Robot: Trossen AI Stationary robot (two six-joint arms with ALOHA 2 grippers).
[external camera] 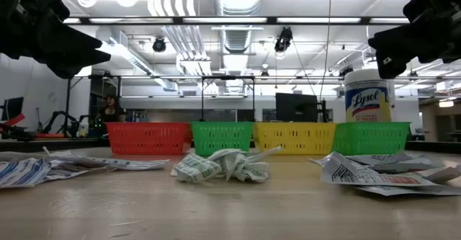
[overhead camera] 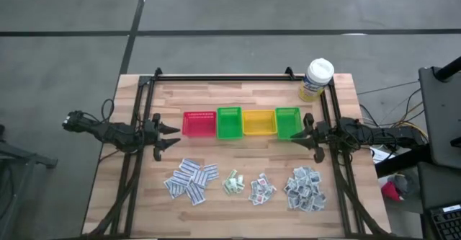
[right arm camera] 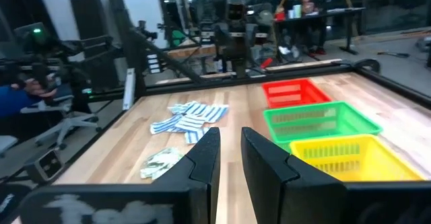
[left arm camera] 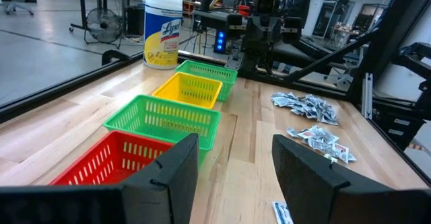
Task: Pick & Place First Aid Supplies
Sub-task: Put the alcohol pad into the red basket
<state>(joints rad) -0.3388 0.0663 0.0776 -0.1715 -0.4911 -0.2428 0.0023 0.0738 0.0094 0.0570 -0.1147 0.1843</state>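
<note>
High view: a wooden surface carries a row of four small bins across its middle, red bin, green bin, yellow bin and a second green bin, side by side and touching. At about 1 o'clock from the row stands a wipes tub with a white cap and yellow label, near the far right corner. The first aid packets lie in four heaps along the near edge, at 6 o'clock from the bins: blue-striped strips, a small green-printed heap, a red-printed heap and a grey-printed heap. The heaps lie apart from one another and apart from the bins.

The left gripper hovers at 9 o'clock of the red bin, its fingers about half open with nothing between them. The right gripper hovers at 3 o'clock of the second green bin, its fingers drawn close with a narrow gap, gripping nothing.

In the low view the bins hide the base of the tub, and both grippers are cut off at the upper corners. Print on the packets is too small to read. A person far behind the surface is too dim to make out
</note>
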